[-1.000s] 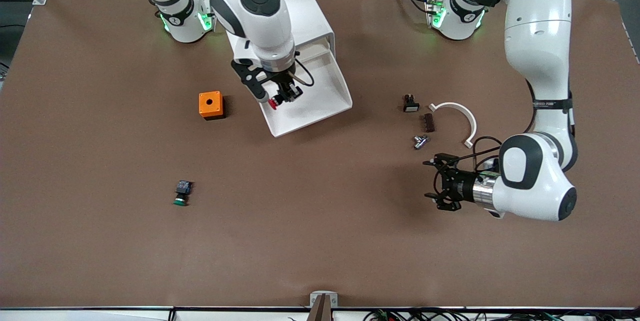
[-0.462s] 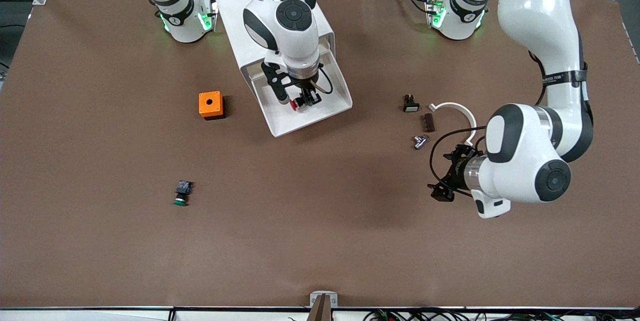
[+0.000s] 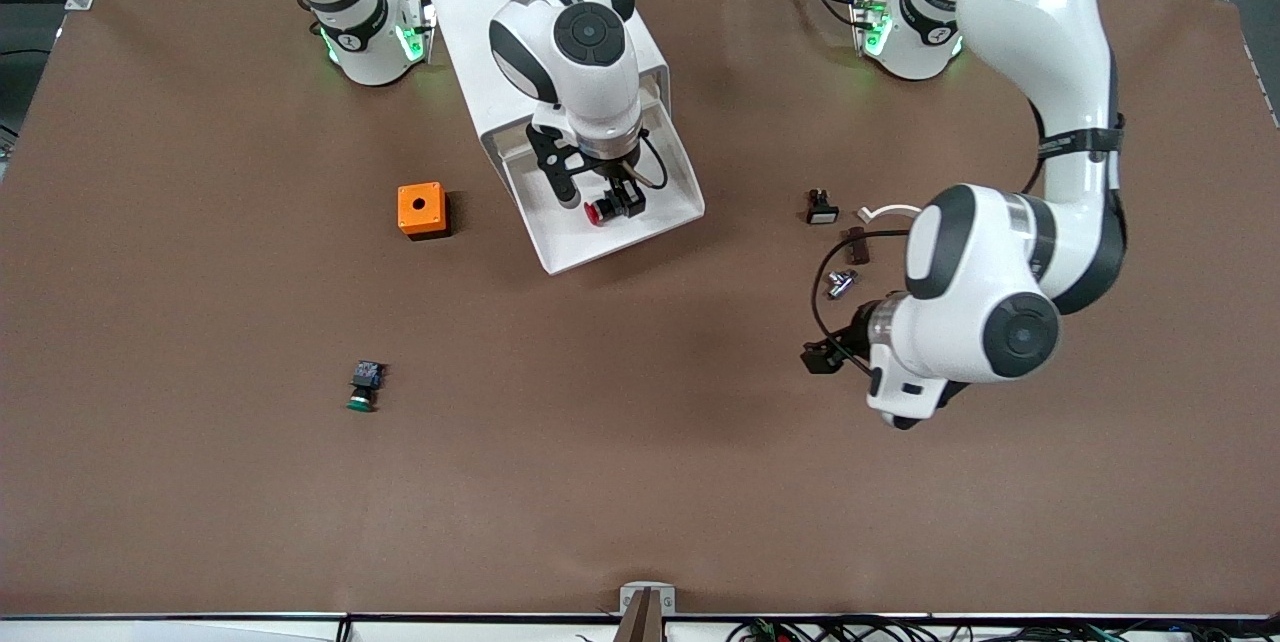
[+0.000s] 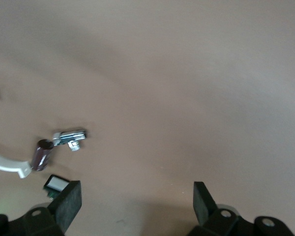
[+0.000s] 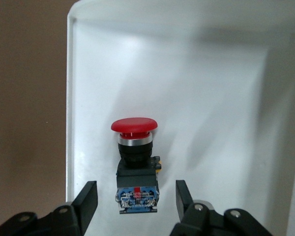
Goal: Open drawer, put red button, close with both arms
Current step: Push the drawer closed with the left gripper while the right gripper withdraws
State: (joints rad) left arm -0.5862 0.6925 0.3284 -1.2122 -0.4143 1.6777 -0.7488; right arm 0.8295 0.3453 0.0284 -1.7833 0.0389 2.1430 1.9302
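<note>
One red button [image 5: 134, 167] lies in your pulled-out drawer [image 3: 655, 222], right gripper [image 5: 135, 201] spread around it; left gripper [image 4: 135, 201] spread over bare counter [image 3: 640, 442].

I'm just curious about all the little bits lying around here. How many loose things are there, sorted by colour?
Red: 1, the red button in the open drawer
Green: 1, the green-capped switch
Orange: 1, the orange box
White: 2, the curved white clip and the white-faced switch
Brown: 1, the brown cylinder
Silver: 1, the metal fitting
Total: 7
</note>
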